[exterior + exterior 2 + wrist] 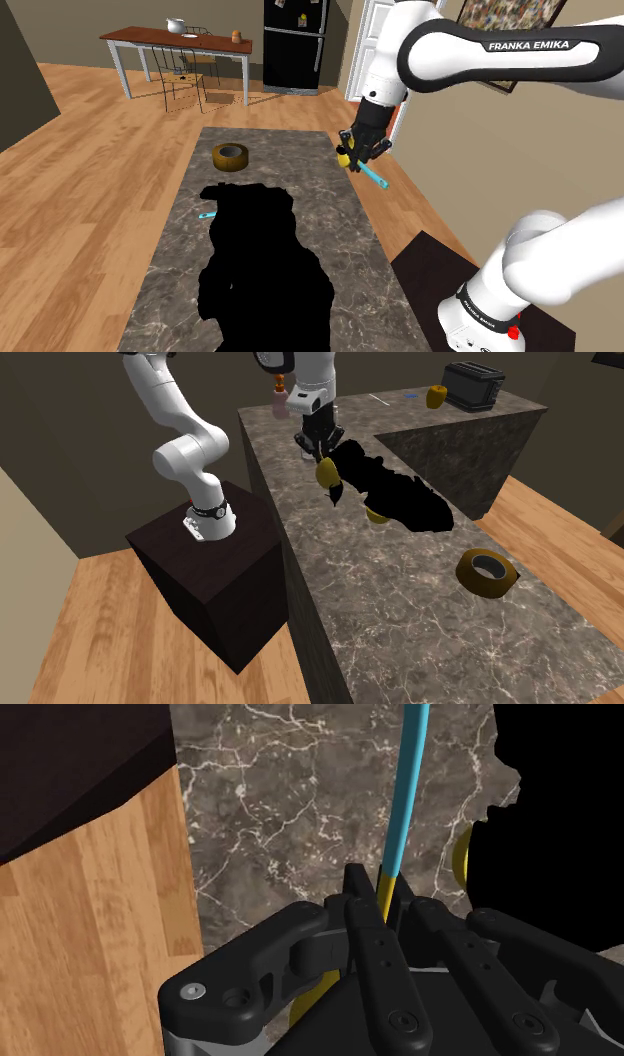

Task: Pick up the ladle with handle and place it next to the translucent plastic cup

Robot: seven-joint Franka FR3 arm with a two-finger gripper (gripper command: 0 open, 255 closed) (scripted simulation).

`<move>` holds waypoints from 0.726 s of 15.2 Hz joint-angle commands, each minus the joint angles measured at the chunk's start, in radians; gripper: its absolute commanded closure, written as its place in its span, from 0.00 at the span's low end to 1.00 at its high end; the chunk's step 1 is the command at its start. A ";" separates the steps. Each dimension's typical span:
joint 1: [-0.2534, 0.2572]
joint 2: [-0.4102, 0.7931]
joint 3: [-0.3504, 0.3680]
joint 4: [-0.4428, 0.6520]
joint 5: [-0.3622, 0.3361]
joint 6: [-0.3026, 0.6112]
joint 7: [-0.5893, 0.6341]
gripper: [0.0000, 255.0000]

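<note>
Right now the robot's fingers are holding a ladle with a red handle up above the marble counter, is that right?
Not quite. The ladle has a light blue handle, not a red one; the wrist view shows it. The rest stands: the fingers clasp it above the marble counter.

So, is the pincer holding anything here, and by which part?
The pincer clasps the ladle by its handle, at the yellow end near the bowl.

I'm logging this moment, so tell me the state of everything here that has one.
ladle: clasped in the gripper, up off the countertop.
gripper: shut on the ladle.
tape roll: lying flat on the countertop.
fridge: doors shut.
</note>
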 commanded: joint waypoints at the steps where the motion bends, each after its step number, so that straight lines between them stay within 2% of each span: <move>1: 0.020 -0.046 0.026 -0.035 0.019 -0.005 0.036 1.00; 11: 0.134 -0.247 0.171 -0.150 0.140 -0.046 0.233 1.00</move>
